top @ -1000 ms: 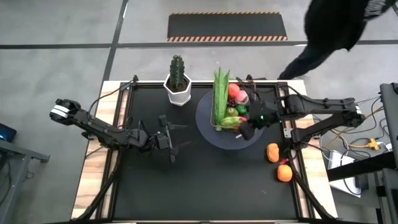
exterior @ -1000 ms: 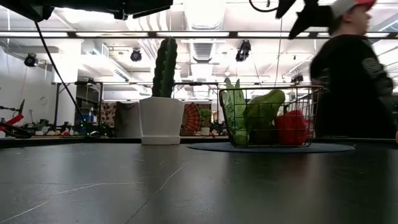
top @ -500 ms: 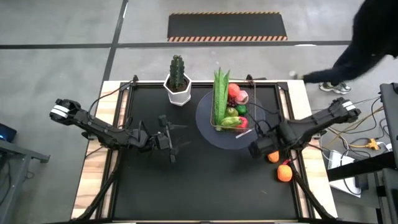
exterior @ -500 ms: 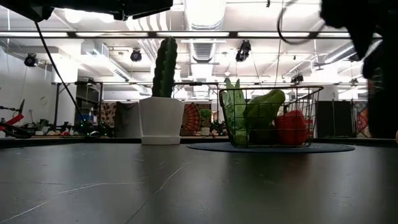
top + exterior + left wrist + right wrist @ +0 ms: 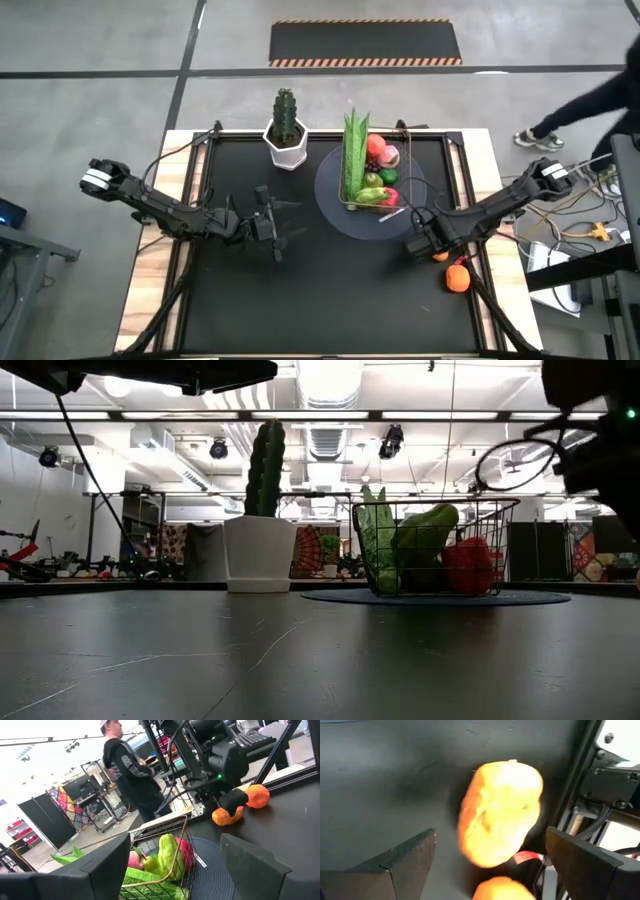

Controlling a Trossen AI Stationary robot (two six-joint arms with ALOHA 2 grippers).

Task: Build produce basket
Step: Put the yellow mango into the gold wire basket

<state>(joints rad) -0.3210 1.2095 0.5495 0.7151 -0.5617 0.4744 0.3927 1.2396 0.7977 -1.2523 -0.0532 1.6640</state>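
The wire basket (image 5: 368, 178) stands on the round grey plate (image 5: 335, 205) and holds long green leaves, a pear, a tomato and a peach; the low view shows it too (image 5: 435, 550). Two oranges lie on the table near its right edge: one (image 5: 439, 256) under my right gripper, the other (image 5: 457, 279) nearer. My right gripper (image 5: 424, 243) is open and low over the first orange (image 5: 500, 812), a finger on either side, touching nothing I can see. My left gripper (image 5: 272, 228) is open and waits at the table's left middle.
A white hexagonal pot with a cactus (image 5: 287, 130) stands at the far edge, left of the plate. The table's metal frame rail (image 5: 615, 780) runs close beside the oranges. A person (image 5: 590, 100) moves on the floor beyond the far right corner.
My right gripper has left the basket, moved toward the near right edge and come down over the orange there, still open. The person has walked away to the right.
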